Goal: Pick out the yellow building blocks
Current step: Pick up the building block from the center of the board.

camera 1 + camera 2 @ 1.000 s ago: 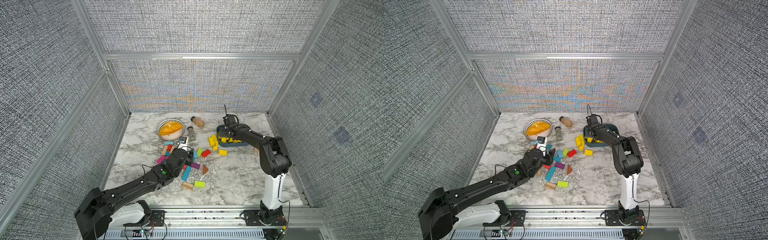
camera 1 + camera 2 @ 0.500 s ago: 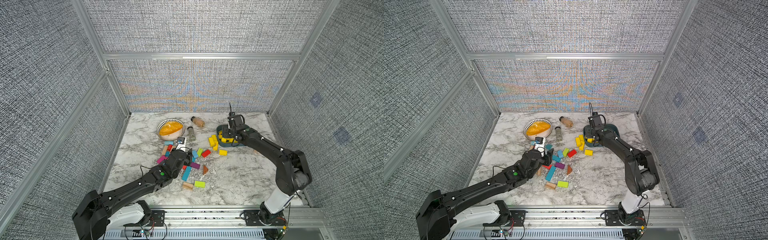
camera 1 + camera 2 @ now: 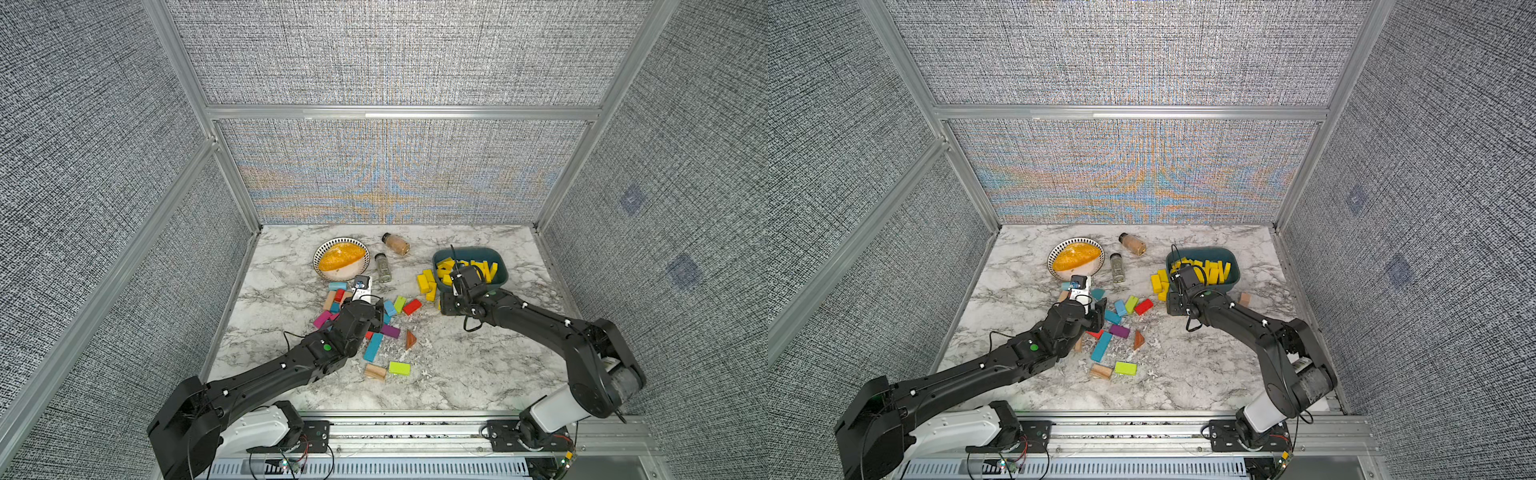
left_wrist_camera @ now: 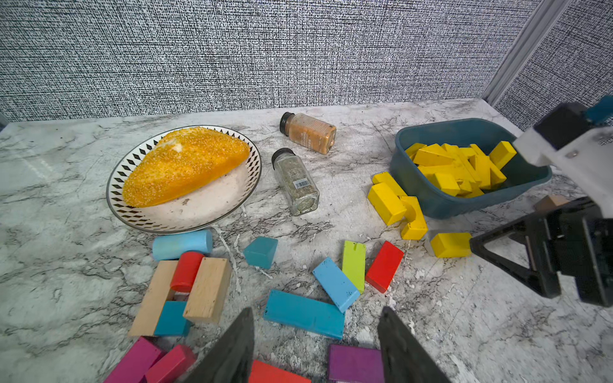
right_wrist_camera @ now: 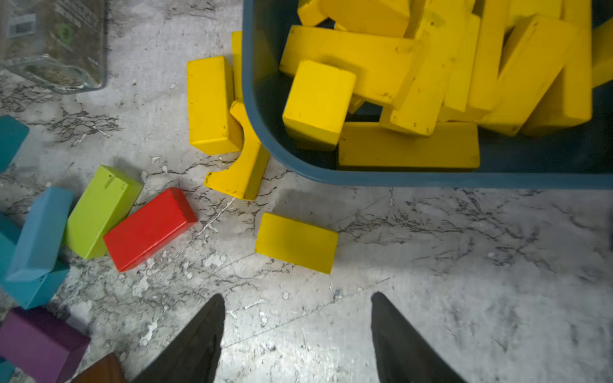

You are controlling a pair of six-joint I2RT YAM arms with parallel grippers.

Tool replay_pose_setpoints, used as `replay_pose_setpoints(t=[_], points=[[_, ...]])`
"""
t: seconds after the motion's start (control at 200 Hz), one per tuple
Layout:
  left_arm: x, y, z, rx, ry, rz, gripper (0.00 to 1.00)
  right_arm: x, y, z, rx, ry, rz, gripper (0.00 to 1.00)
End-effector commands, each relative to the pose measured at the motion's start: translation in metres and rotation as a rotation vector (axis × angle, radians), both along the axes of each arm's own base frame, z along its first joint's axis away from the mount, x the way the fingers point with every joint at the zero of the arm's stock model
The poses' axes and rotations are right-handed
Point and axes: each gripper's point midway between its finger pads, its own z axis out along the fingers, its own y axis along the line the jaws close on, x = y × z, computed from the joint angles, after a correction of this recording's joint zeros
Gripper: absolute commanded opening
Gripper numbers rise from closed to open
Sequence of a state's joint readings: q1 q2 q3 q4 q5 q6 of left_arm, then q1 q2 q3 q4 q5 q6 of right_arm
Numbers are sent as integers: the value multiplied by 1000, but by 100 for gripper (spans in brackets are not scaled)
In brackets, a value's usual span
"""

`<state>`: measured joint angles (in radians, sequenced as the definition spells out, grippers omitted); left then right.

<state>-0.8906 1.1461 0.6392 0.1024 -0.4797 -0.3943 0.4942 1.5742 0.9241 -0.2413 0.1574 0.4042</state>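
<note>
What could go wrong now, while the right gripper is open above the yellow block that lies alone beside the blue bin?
The right gripper is open and empty just short of the lone yellow block; the red block lies close and might be nudged. The yellow arch leans against the blue bin, so bumping the bin could shift it.

The yellow building blocks (image 5: 381, 63) look like painted wood — smooth, with small dark scuffs. The blue tub (image 5: 414, 179) looks like matt plastic. The table (image 5: 464, 265) is shiny marble-look stone, chipped white in spots. The jar (image 4: 296, 180) is clear glass — two tan blocks (image 4: 207, 288) are bare wood.
</note>
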Motion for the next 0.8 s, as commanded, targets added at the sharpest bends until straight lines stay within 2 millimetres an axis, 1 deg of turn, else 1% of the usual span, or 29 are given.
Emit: replay_pose_setpoints(t=[0.0, 0.155, 0.325, 0.656, 0.791], points=[[0, 3, 6, -14, -13, 16, 60, 9, 9, -5, 58, -15, -40, 72], [-2, 8, 9, -14, -21, 23, 60, 18, 9, -14, 55, -23, -74, 74], [-2, 9, 8, -10, -22, 29, 60, 24, 4, -25, 23, -21, -114, 74], [-1, 13, 8, -1, -30, 45, 60, 25, 4, -45, -5, 15, -119, 73], [-1, 14, 8, -1, -30, 48, 60, 25, 4, -49, -12, 26, -123, 69]])
